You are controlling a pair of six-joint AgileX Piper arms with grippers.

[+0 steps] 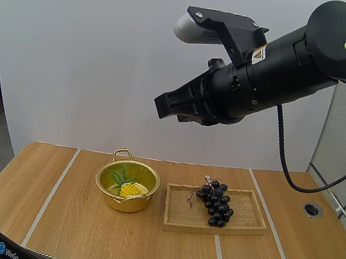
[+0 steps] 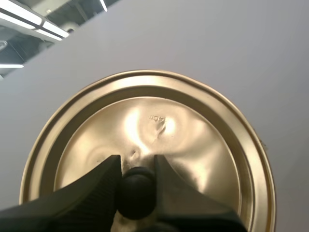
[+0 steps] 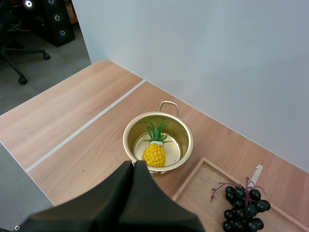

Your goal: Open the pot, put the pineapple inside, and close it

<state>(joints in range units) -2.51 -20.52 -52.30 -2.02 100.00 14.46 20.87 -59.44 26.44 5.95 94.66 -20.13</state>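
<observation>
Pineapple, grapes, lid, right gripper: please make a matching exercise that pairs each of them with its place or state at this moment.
Things
1. pineapple
2. grapes
3. lid
4. right gripper

Places or states
A. on the tray
B. held by its knob in the left gripper
C. shut on nothing, above the table
D. inside the open pot

Pairs: 1-D, 2-A, 3-B, 4-C
</observation>
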